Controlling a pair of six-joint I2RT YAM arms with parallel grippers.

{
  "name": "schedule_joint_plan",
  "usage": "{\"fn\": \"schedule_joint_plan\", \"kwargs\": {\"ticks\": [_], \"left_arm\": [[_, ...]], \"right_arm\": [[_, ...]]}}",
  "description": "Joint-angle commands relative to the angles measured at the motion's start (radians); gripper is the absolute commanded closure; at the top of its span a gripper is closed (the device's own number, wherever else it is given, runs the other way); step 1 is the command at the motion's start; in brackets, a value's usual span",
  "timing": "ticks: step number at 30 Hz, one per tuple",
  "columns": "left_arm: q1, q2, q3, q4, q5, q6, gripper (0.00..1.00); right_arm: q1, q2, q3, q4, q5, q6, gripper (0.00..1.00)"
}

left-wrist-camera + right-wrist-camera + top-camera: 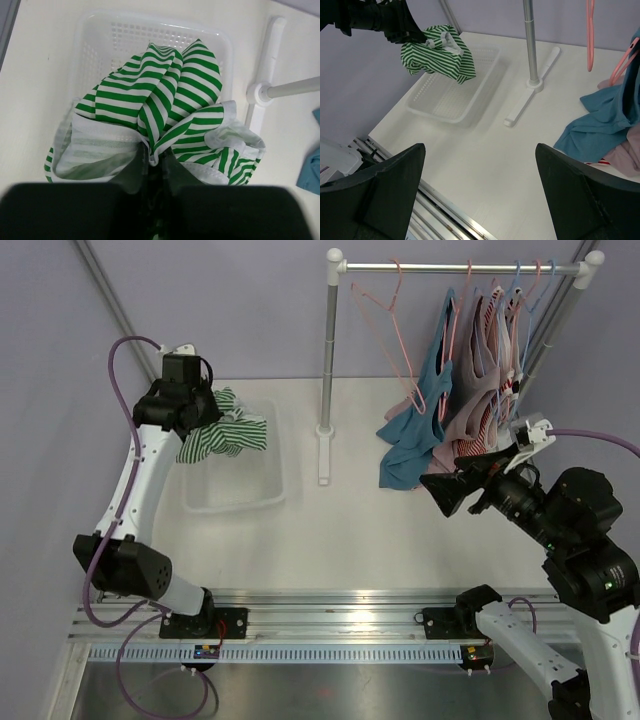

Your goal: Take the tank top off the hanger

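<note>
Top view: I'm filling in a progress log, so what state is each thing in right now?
Tank top, off any hanger, bunched, hanging from the left gripper over the basket.
Left gripper, shut on the tank top.
Right gripper, open, holding nothing.
Basket, upright on the table, looks empty.
Pink hanger, bare, on the rail.
Blue top, hanging from the rail on a hanger.
</note>
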Motion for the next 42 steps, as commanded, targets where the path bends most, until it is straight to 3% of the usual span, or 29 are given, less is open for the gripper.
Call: {"fn": "schedule_joint_plan", "kwargs": {"ticks": [1, 3, 4, 5, 7, 8, 13, 17, 26, 32, 37, 40, 42], "left_arm": [[0.030, 0.055, 0.082, -0.009, 0.090, 0.019, 0.72], [0.033, 0.080, 0.081, -0.027, 0.082, 0.016, 0.54], [0.034, 0.081, 0.071, -0.027, 0.081, 0.016, 0.39], [0.034, 0.077, 0.064, -0.024, 0.077, 0.009, 0.29], [0.034, 0.054, 0.038, -0.018, 0.079, 0.005, 0.17], [0.034, 0.041, 0.028, -0.015, 0.080, 0.001, 0.01], [0.025, -0.116, -0.051, 0.022, 0.207, 0.019, 0.01], [-0.030, -0.282, -0.195, 0.059, 0.220, 0.044, 0.01], [-0.203, -0.620, -0.499, 0.140, 0.139, 0.067, 0.01], [-0.211, -0.776, -0.671, 0.178, 0.120, 0.087, 0.01], [-0.211, -0.819, -0.726, 0.198, 0.105, 0.093, 0.01], [-0.211, -0.810, -0.736, 0.201, 0.125, 0.101, 0.01], [-0.211, -0.799, -0.736, 0.197, 0.136, 0.102, 0.01]], "right_arm": [[0.004, 0.016, 0.010, 0.038, 0.034, -0.006, 0.00], [0.004, 0.025, 0.013, 0.043, 0.056, 0.000, 0.01], [0.002, 0.031, 0.016, 0.040, 0.088, 0.000, 0.01], [0.004, 0.042, 0.037, 0.030, 0.111, 0.006, 0.01], [0.004, 0.092, 0.073, 0.004, 0.186, 0.025, 0.01], [0.002, 0.117, 0.093, -0.023, 0.209, 0.029, 0.01], [0.002, 0.282, 0.255, -0.109, 0.415, 0.019, 0.00], [0.002, 0.401, 0.379, -0.129, 0.490, -0.006, 0.01], [-0.002, 0.722, 0.638, -0.134, 0.682, -0.079, 0.25], [-0.074, 0.914, 0.832, -0.166, 0.659, -0.103, 0.28], [-0.157, 1.060, 0.979, -0.200, 0.535, -0.115, 0.33], [-0.182, 1.154, 1.097, -0.226, 0.498, -0.116, 0.37], [-0.186, 1.206, 1.134, -0.229, 0.521, -0.118, 0.46]]}}
